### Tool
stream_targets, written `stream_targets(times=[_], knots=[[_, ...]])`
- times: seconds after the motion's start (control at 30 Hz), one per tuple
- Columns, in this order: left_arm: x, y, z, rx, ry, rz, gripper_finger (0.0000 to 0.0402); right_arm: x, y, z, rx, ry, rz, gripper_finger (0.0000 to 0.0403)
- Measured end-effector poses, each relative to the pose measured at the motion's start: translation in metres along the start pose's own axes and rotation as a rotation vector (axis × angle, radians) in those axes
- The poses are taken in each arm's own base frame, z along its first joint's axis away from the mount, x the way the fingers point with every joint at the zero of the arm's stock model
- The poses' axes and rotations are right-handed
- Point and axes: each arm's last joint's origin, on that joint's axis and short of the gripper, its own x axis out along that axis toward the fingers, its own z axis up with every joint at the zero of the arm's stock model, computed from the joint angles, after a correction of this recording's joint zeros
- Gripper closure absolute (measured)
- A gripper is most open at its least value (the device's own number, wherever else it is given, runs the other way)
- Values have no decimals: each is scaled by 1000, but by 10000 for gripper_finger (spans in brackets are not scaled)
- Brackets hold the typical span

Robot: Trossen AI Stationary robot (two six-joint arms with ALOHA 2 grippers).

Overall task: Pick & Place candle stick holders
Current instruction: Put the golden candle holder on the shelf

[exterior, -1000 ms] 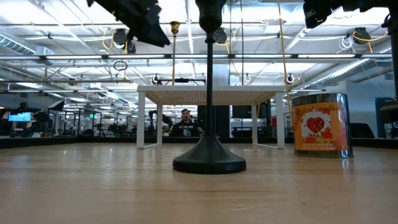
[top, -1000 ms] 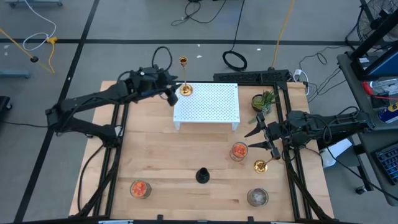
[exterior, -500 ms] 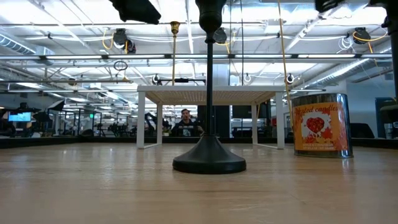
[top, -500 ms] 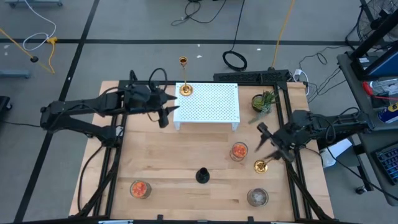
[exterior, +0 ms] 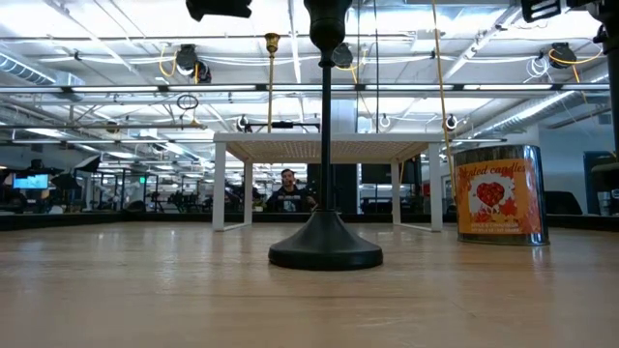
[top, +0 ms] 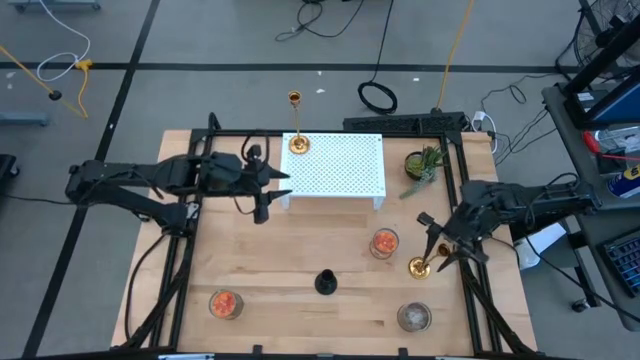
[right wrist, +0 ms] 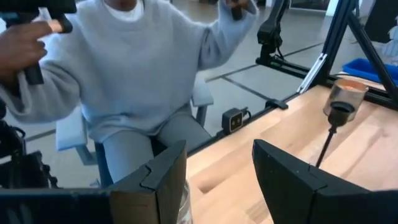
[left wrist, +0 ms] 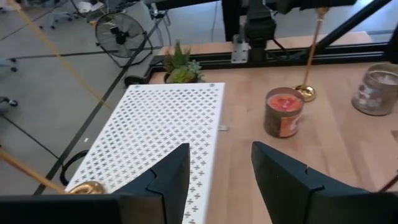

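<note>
One gold stick (top: 297,143) stands on its round base on the far left corner of the white rack (top: 335,165). My left gripper (top: 270,192) is open and empty at the rack's left front corner; its wrist view (left wrist: 217,155) looks over the rack. The second gold stick (top: 420,266) stands on the table at the right. My right gripper (top: 433,246) is open right beside it; I cannot tell whether they touch. An orange-red cup (top: 384,242), the tall black holder (top: 325,282), another orange-red cup (top: 225,303) and a greyish clear cup (top: 414,316) stand on the table.
A small green potted plant (top: 424,162) stands at the rack's right. Dark frame rails (top: 185,250) run along the table's left and right sides. A person in a grey sweater (right wrist: 143,74) sits beyond the table's near edge. Bare wood lies between the rack and the black holder.
My left gripper has drawn back from the gold stick on the rack, going toward the table's near edge; the stick stays upright on the rack. My right gripper has turned and gone toward the near edge, ending beside the second gold stick.
</note>
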Motion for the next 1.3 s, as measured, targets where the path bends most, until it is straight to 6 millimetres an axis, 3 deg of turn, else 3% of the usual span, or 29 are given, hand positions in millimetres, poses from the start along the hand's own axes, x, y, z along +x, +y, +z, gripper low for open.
stream_targets(times=[0.33, 0.53, 0.7, 0.9, 0.97, 1.13, 1.3], knots=[[-1, -6, 0, -20, -3, -22, 222, 0, 1, -7, -4, 55, 12, 222], [-1, -6, 0, -19, -3, -23, 222, 6, 0, -33, 18, 103, 18, 228], [-1, -6, 0, -19, -3, -23, 222, 9, -3, -37, 27, 51, 5, 265], [-1, -6, 0, -19, -3, -23, 222, 12, -4, -46, 34, 47, 2, 344], [-1, -6, 0, -19, -3, -23, 222, 12, -4, -47, 44, 44, 1, 348], [-1, -6, 0, -19, -3, -23, 222, 13, -6, -45, 127, 1, -14, 358], [-1, -6, 0, -19, -3, -23, 222, 12, -12, -31, 247, -119, -180, 351]])
